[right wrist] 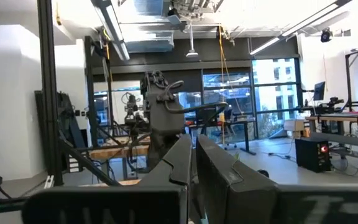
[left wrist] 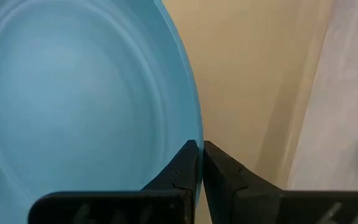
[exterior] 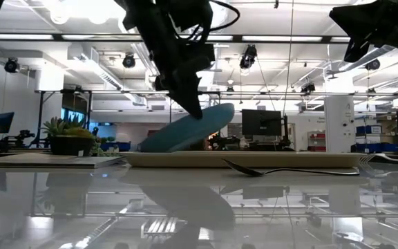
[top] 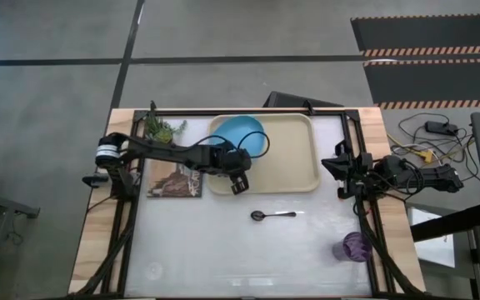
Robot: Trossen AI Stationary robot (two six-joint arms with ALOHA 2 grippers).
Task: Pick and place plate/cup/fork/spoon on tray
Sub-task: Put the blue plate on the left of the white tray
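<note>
The left gripper [top: 238,177] was clamped on the rim of the light-blue plate [top: 242,137], fingers [left wrist: 182,174] pinching its edge over the beige tray [top: 294,158]. The plate was tilted, its far edge down on the tray and its held edge raised. The spoon [top: 272,215] lay on the table just in front of the tray. The purple cup [top: 355,247] stood near the table's front right corner. The right gripper [top: 333,162] waited at the right edge, its fingers [right wrist: 179,165] nearly together, holding nothing.

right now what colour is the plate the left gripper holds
Light blue; the plate shows best in the left wrist view.
</note>
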